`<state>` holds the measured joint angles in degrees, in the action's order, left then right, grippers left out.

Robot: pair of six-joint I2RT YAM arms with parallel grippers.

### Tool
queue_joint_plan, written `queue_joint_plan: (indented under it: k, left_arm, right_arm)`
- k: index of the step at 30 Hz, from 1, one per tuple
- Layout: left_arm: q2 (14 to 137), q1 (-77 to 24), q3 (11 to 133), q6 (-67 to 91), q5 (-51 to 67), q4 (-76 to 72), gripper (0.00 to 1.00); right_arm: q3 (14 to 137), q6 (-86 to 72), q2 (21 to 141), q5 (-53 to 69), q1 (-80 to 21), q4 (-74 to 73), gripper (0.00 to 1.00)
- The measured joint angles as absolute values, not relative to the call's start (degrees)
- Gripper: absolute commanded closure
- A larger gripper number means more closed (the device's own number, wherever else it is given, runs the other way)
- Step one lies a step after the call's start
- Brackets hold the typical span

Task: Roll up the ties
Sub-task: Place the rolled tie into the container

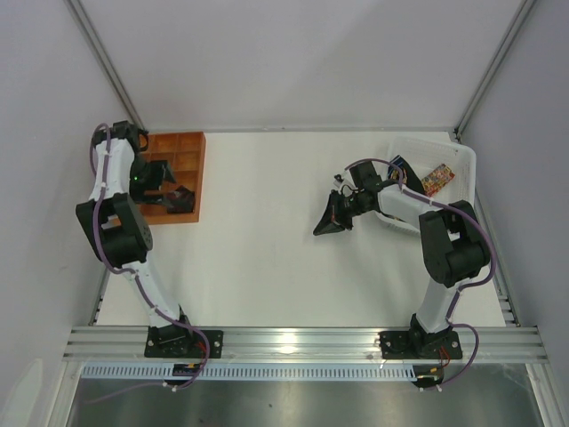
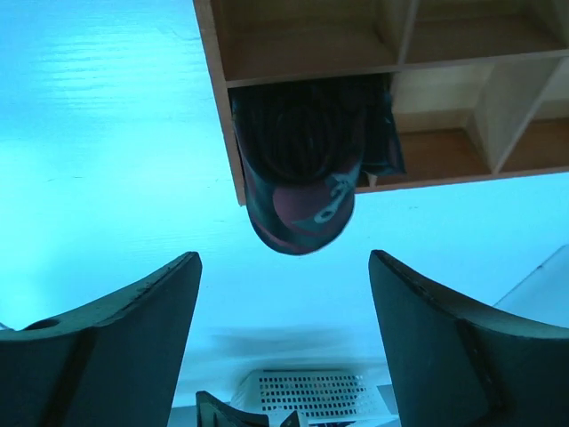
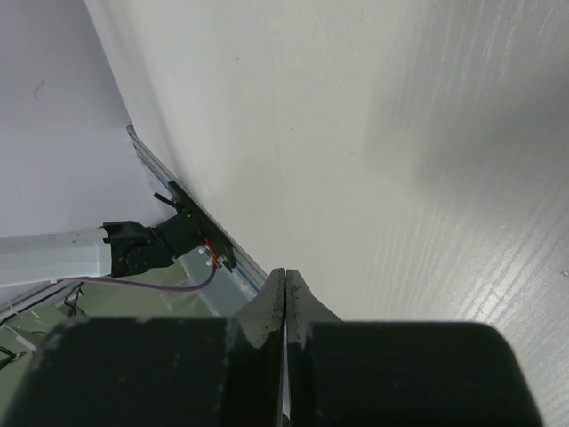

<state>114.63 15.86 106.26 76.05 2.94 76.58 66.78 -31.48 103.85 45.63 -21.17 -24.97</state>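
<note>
My table (image 1: 267, 240) is a flat white top with a faint wood grain, closed in by pale walls on the left, far and right sides. Two things sit directly on it. An orange wooden tray (image 1: 189, 140) with open compartments lies in the far left corner, close to the left wall. A white plastic basket (image 1: 465, 158) with slotted sides stands in the far right corner, well apart from the tray
</note>
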Motion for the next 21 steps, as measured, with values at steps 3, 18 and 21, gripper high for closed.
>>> queue_joint_plan:
  k: [3,18,21]
  left_arm:
    - [113.8,15.0,107.4,75.5,1.8,76.6,0.25]
    - [122.0,10.3,110.4,75.7,1.5,76.6,0.39]
    - [122.3,10.6,111.2,76.1,1.4,76.7,0.44]
  right_arm:
    - [66.8,-31.5,103.9,45.6,-21.3,-24.9,1.0]
    - [66.8,-31.5,103.9,45.6,-21.3,-25.0,1.0]
    - [66.8,-31.5,103.9,45.6,-21.3,-25.0,1.0]
